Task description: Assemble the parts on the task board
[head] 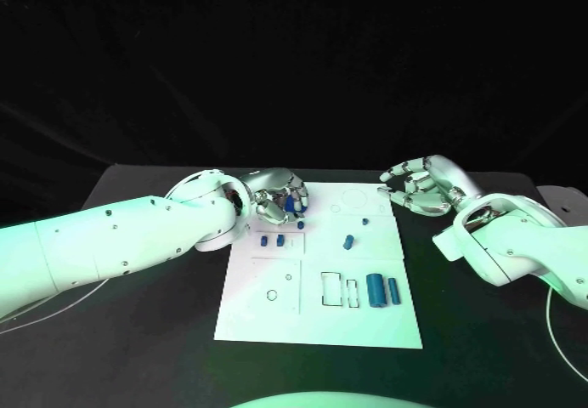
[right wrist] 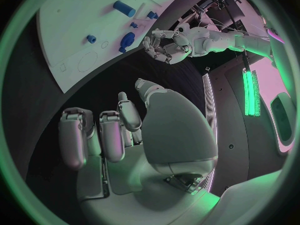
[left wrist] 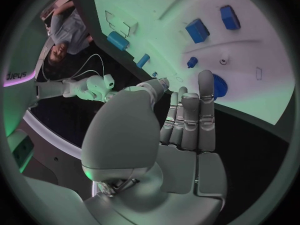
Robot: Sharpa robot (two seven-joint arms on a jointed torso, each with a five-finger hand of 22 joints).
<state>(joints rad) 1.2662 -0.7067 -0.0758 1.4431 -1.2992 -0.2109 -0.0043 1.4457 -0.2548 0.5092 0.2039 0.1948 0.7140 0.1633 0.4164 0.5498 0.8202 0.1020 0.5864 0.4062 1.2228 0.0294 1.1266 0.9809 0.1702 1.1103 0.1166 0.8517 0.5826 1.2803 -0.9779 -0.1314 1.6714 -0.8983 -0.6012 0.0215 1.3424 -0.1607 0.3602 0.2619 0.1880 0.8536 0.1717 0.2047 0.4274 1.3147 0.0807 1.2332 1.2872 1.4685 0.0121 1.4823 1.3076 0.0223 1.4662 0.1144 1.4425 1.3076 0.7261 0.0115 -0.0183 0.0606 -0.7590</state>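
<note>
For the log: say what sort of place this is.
Probably a robotics lab test bench: a black table bearing a white task board with blue parts, worked by two robot hands, left and right.

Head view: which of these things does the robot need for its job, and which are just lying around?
For the job:
task board
blue parts
left hand
right hand

Just lying about:
black table
thin white cable
</note>
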